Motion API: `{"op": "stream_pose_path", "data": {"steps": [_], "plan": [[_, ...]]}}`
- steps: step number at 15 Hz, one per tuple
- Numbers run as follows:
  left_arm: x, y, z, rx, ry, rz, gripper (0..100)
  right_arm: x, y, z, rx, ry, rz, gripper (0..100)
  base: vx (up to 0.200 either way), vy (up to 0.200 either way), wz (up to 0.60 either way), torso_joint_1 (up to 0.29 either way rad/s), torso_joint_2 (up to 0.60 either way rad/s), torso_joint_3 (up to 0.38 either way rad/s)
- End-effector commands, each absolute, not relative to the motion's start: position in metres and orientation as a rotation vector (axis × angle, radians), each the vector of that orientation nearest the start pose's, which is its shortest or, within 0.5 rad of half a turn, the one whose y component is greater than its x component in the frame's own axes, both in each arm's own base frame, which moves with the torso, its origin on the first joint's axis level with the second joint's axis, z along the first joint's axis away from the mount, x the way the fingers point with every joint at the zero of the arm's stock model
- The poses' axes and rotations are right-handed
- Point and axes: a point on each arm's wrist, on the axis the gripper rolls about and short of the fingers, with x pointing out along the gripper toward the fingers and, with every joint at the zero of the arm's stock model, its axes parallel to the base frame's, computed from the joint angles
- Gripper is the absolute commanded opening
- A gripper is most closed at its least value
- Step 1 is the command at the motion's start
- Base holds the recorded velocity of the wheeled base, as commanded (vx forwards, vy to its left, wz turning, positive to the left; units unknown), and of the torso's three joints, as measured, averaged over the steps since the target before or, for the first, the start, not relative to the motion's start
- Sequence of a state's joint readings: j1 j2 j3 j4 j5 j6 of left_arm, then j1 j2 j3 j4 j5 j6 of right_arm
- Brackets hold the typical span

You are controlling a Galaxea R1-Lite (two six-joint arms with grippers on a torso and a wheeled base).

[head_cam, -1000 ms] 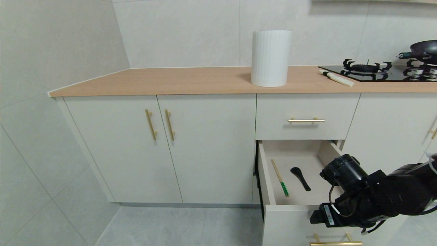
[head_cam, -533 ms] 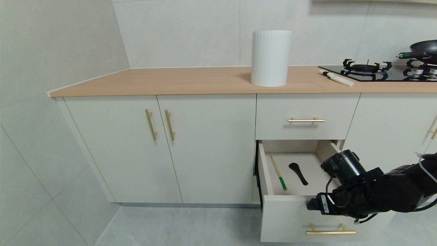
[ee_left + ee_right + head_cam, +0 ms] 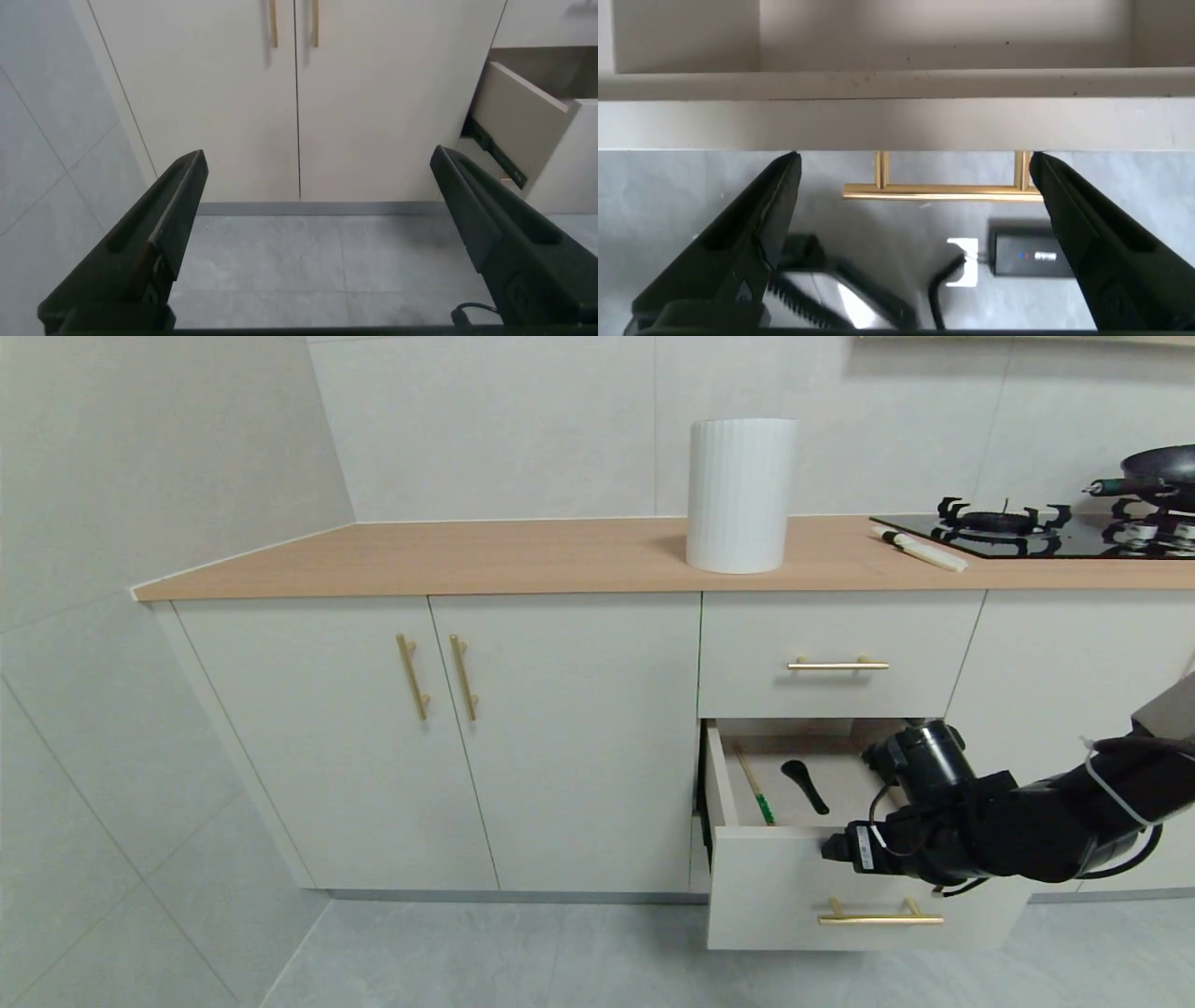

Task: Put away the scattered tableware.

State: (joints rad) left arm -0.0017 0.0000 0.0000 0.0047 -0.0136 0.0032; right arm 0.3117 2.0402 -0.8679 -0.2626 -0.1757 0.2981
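The lower drawer (image 3: 775,887) stands partly open, and inside it lie a pair of wooden chopsticks with green tips (image 3: 752,786) and a black spoon (image 3: 804,785). My right gripper (image 3: 840,847) is at the top edge of the drawer front, above its gold handle (image 3: 880,919). From the right wrist, that gripper (image 3: 910,168) is open, its fingers (image 3: 738,243) spread wide just below the drawer's front edge (image 3: 896,121), with the handle (image 3: 948,191) between them. My left gripper (image 3: 318,168) is open and holds nothing, low above the floor and facing the cabinet doors (image 3: 374,103).
On the wooden counter (image 3: 513,555) stand a tall white ribbed canister (image 3: 740,495) and a white-handled utensil (image 3: 920,550) beside the gas hob (image 3: 1046,527), which carries a black pan (image 3: 1153,467). The upper drawer (image 3: 837,653) is shut. Grey tiled floor lies open to the left.
The lower drawer has slid inward toward the cabinet, and less of its inside shows. My right arm has moved in with the drawer front.
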Motion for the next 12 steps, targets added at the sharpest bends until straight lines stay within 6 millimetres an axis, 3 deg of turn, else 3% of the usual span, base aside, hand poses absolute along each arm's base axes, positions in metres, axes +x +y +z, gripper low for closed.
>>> {"op": "stream_pose_path", "data": {"steps": [1, 8, 12], "plan": [[-0.023, 0.0, 0.075, 0.003, 0.005, -0.015, 100, 0.346, 0.103, 0.046, 0.063, 0.873, -0.01, 100, 0.0, 0.0, 0.0, 0.0, 0.0, 0.0], [-0.023, 0.0, 0.075, 0.003, 0.005, -0.015, 100, 0.406, 0.096, 0.036, 0.09, 0.786, -0.044, 100, 0.0, 0.0, 0.0, 0.0, 0.0, 0.0], [-0.023, 0.0, 0.075, 0.003, 0.005, -0.015, 100, 0.428, 0.093, 0.031, 0.107, 0.751, -0.057, 100, 0.0, 0.0, 0.0, 0.0, 0.0, 0.0]]}}
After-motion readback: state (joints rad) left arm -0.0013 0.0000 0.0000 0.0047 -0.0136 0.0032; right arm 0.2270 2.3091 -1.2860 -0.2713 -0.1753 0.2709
